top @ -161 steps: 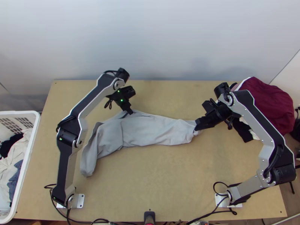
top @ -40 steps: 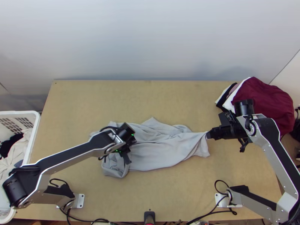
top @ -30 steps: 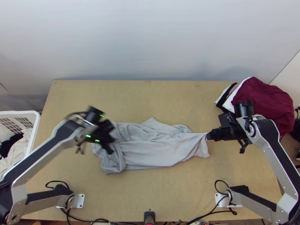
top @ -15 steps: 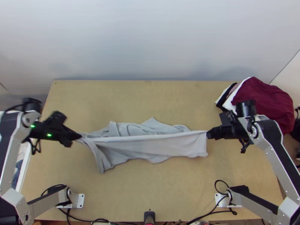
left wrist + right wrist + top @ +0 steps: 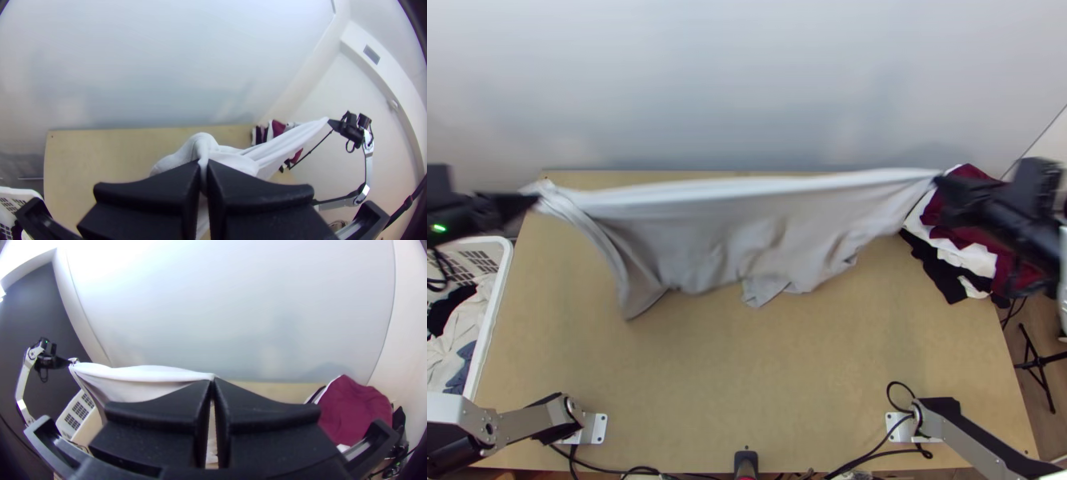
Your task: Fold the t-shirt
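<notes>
So the grey, draped cloth t-shirt (image 5: 707,240) is hanging between the black, flat-fingered left gripper (image 5: 531,200) and right gripper (image 5: 941,183), over the far part of the light, flat wooden counter (image 5: 747,376). The white, rectangular plastic basket (image 5: 496,308) is just left of the counter, with crumpled white, black and blue cloth clothes (image 5: 463,308) in it. Uneven maroon, white and black cloth pile (image 5: 974,258)? Far right corner.

Your light wooden worktop (image 5: 747,376) bears a heap of maroon, white and black clothes (image 5: 977,258) at its far right, and two metal base plates (image 5: 595,429) along your near side.
</notes>
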Controlling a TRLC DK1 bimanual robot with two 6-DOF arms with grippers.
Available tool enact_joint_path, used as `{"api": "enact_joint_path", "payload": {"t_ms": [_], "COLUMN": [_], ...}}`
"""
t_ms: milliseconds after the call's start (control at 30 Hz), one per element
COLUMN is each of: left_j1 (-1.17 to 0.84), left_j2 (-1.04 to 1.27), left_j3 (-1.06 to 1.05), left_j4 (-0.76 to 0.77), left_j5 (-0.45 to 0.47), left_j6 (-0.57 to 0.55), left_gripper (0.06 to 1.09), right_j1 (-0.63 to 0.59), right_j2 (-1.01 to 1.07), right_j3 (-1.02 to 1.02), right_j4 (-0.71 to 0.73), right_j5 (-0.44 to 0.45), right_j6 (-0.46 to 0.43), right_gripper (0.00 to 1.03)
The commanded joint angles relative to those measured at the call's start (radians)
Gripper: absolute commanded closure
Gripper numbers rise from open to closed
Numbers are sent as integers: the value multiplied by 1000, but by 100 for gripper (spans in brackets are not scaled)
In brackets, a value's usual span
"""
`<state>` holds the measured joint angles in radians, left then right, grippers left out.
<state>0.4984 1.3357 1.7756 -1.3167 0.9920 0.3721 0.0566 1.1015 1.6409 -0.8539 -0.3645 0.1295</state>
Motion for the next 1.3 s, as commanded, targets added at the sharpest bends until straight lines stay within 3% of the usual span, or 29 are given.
{"api": "enact_joint_path", "payload": {"t_ms": [0, 133, 233, 333, 400, 567, 700, 767, 800, 867, 900, 967, 1033, 1267], "left_j1": [170, 210, 206, 195, 193, 154, 45, -104, -236, -488, -604, -764, -883, -1172], "left_j2": [28, 19, 0, -23, -49, -148, -239, -263, -260, -248, -230, -173, -95, 292], "left_j3": [212, 162, 165, 223, 217, -30, -197, -254, -285, -361, -403, -449, -450, -205], "left_j4": [66, 117, 143, 267, 373, 488, 493, 493, 493, 494, 498, 513, 528, 481], "left_j5": [180, 201, 277, 384, 398, 396, 389, 286, 185, -61, -150, -225, -253, -615], "left_j6": [-174, -199, -236, -424, -516, -507, -490, -469, -460, -407, -378, -338, -315, -239], "left_gripper": [95, 95, 93, 92, 92, 92, 92, 88, 78, 46, 36, 13, 11, 11], "right_j1": [-101, -138, -116, -116, -120, -84, -63, -63, -61, -47, -34, -17, -8, -23], "right_j2": [-54, -81, -83, -86, -92, -140, -212, -238, -244, -253, -253, -247, -235, -210], "right_j3": [154, 134, 139, 198, 215, 57, -87, -150, -174, -213, -231, -256, -270, -266], "right_j4": [75, 85, 79, 79, 81, 76, 36, 24, 19, 18, 18, 19, 26, 27], "right_j5": [30, 52, 30, 15, 15, 4, -47, -48, -48, -53, -53, -54, -54, -53], "right_j6": [147, 153, 151, 159, 162, 159, 151, 145, 142, 133, 125, 121, 114, 96], "right_gripper": [99, 99, 100, 100, 100, 100, 100, 100, 100, 100, 100, 100, 100, 100]}}
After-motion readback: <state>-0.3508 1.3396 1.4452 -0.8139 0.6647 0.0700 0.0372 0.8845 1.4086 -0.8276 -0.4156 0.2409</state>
